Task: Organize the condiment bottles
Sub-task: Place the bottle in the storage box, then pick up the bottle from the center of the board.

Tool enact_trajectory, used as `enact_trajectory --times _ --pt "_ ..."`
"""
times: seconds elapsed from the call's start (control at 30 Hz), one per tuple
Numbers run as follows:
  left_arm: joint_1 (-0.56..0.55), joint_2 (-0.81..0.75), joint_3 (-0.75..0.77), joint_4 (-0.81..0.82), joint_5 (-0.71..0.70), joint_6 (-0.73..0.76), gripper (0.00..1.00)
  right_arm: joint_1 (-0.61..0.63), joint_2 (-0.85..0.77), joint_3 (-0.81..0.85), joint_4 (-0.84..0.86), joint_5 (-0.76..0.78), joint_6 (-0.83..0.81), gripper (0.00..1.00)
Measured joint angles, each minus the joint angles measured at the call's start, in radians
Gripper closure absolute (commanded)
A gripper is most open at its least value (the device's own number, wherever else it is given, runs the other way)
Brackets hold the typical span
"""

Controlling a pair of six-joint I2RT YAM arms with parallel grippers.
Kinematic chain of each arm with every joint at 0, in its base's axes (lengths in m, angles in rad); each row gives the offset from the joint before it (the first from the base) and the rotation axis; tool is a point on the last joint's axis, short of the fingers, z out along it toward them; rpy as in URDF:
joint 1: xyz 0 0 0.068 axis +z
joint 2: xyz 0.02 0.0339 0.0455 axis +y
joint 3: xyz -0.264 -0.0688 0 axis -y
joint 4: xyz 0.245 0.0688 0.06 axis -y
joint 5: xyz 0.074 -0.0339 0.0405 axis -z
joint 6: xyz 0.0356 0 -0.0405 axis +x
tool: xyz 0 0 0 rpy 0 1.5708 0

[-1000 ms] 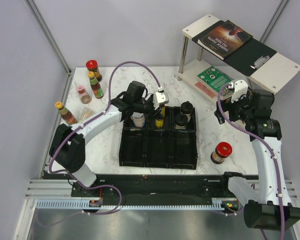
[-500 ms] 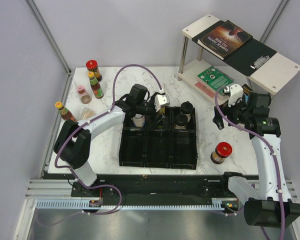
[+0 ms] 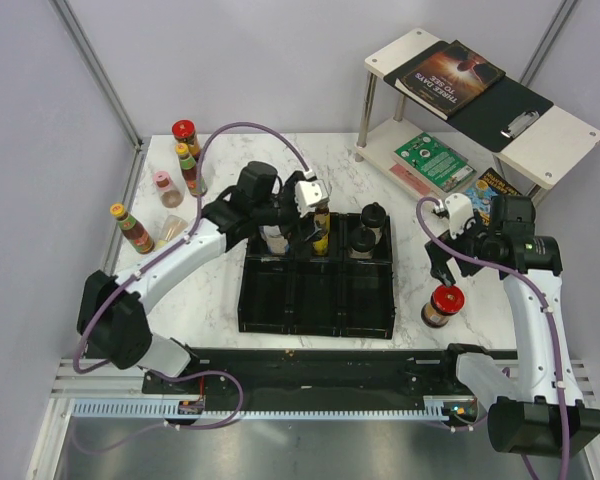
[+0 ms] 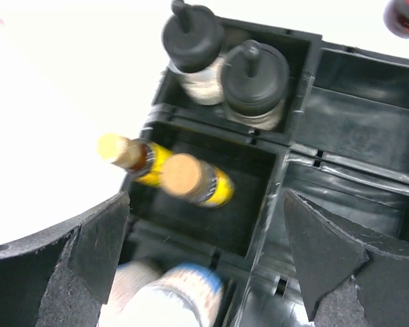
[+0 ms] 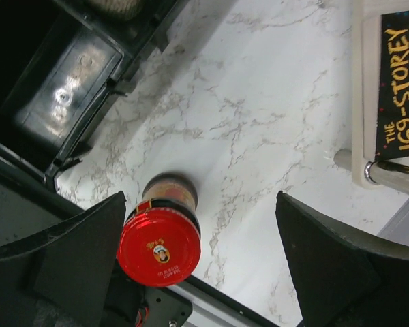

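Right wrist, right gripper (image 5: 201,204) spread above red-capped jar (image 5: 159,245)

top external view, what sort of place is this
Most likely a robot lab cell, not a kitchen: bare partition walls enclose a marble-patterned table, two arms are bolted to a rail, and condiment bottles sit staged in and around a black tray.

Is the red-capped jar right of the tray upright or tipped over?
Upright: the red-capped jar stands on its base, cap on top.
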Motion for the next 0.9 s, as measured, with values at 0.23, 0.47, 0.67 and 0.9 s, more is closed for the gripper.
enact_trajectory --times 0.23,0.47,0.67,0.9 --pt "0.002 -0.153 0.045 -0.072 -0.186 0.000 0.01 0.000 -0.003 -0.015 -0.132 -0.001 -0.119 0.02" --pt "0.058 -0.353 -0.037 -0.153 -0.298 0.002 0.00 0.000 -0.003 -0.106 -0.204 0.020 -0.217 0.02" --pt "0.215 -0.463 -0.154 -0.229 -0.306 0.007 0.01 0.000 -0.021 -0.174 -0.208 0.066 -0.265 0.02" --pt "0.338 -0.593 -0.299 -0.286 -0.285 0.014 0.01 0.000 -0.044 -0.192 -0.203 0.100 -0.304 0.02"
